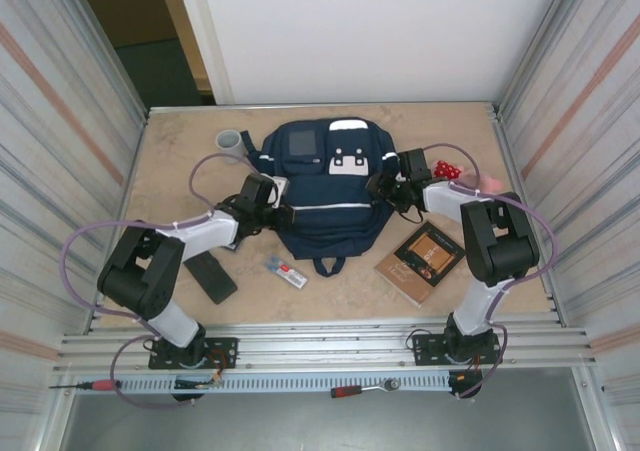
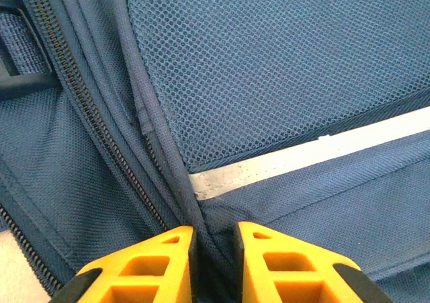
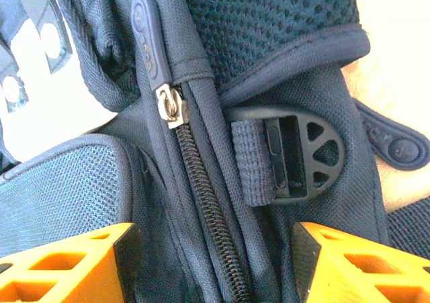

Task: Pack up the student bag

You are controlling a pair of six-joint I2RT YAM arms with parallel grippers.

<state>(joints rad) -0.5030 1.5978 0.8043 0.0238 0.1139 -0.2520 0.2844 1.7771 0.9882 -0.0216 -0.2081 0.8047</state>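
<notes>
table (image 1: pixel 180 176): student bag (image 1: pixel 325 211), book (image 1: pixel 422 262), grey cup (image 1: pixel 229 141), black case (image 1: pixel 211 276).

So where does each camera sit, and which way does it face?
Top external: above, behind the bases, looking down; both arms, left gripper and right gripper at the student bag's sides.
Left wrist: faces its fingers pinching bag fabric by the reflective stripe.
Right wrist: faces its fingers straddling the zipper.
Shared: top and left wrist both show that stripe.

The backpack (image 1: pixel 325 186) lies on the table (image 1: pixel 180 171). A book (image 1: pixel 421 262) lies near right of it, a cup (image 1: pixel 230 141) far left.
</notes>
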